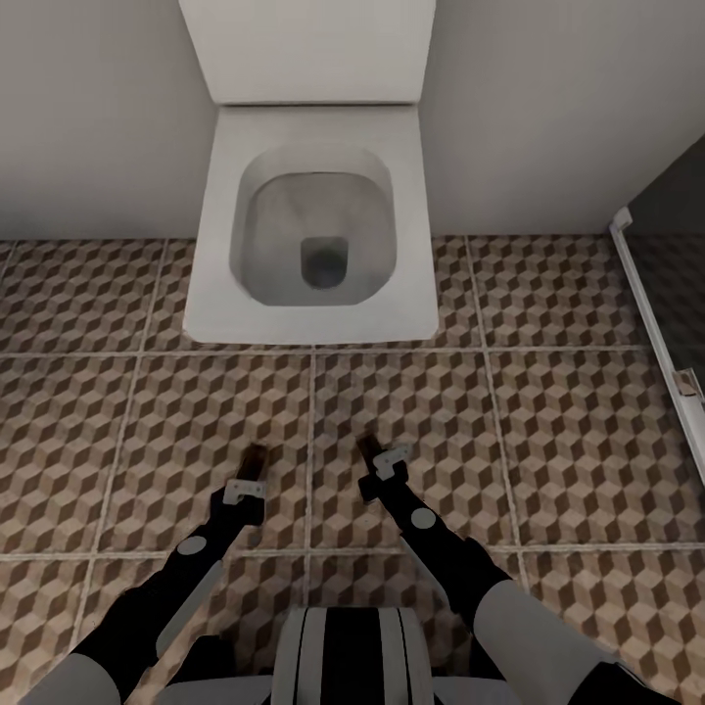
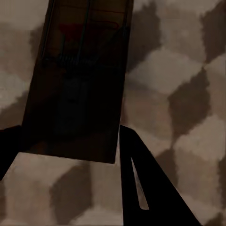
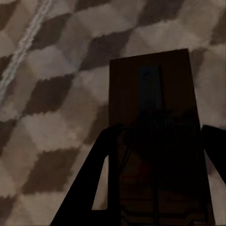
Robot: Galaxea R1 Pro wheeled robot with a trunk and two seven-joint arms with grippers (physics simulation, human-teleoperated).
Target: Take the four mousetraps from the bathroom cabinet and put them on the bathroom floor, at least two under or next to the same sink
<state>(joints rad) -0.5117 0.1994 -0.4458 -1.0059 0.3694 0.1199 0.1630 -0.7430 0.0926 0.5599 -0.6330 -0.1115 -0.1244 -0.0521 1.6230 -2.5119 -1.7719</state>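
Floor: the bathroom floor is laid with large square tiles in a brown, beige and white cube pattern, with pale grout lines.
Room: a white toilet stands against a plain pale wall, its lid up and its bowl open; a dark glass panel in a white frame runs along the right edge of the head view.
Left gripper: held low over the tiles, pinching a mousetrap, a brown board that sticks out past the fingers.
Right gripper: also low over the tiles, clamped on a second mousetrap.
Hard to see: both boards are in deep shadow; dark wire parts barely show in the wrist views.
Cut off: the toilet lid and the glass panel run out of the head view.
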